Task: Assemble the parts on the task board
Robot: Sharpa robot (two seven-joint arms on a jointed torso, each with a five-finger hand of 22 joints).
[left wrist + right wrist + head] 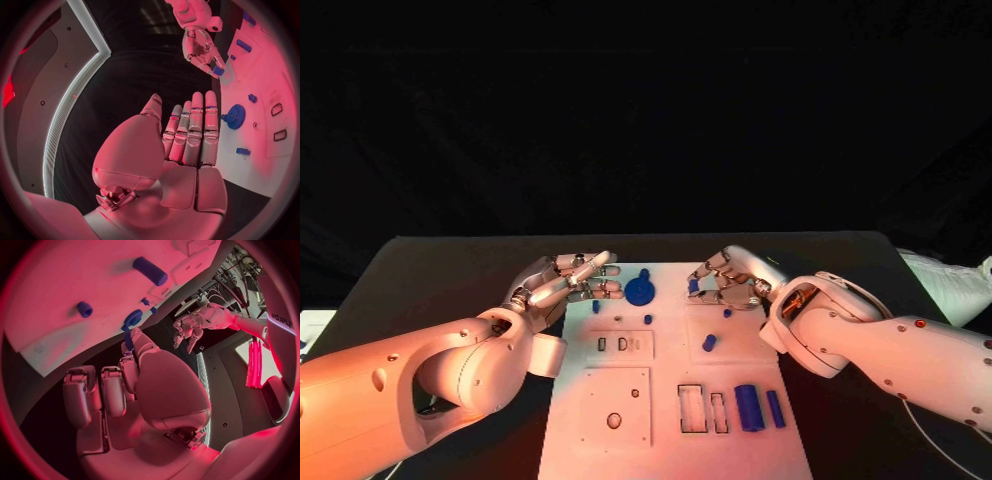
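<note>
Right hand [730, 279] pinches a small blue peg [692, 285] above the task board [678, 440] far edge; left hand [565, 281] empty, fingers apart, beside the blue gear [640, 291]; lower the peg upright, squarely over its hole.

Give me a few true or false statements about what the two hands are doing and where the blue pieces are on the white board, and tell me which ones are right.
1. The left hand holds the blue gear. False: its fingers are stretched out and hold nothing; the gear sits on the board.
2. The right hand pinches a small blue part. True.
3. Two blue cylinders lie side by side on the board's near right area. True.
4. The board lies on a white table. False: the table is black.
</note>
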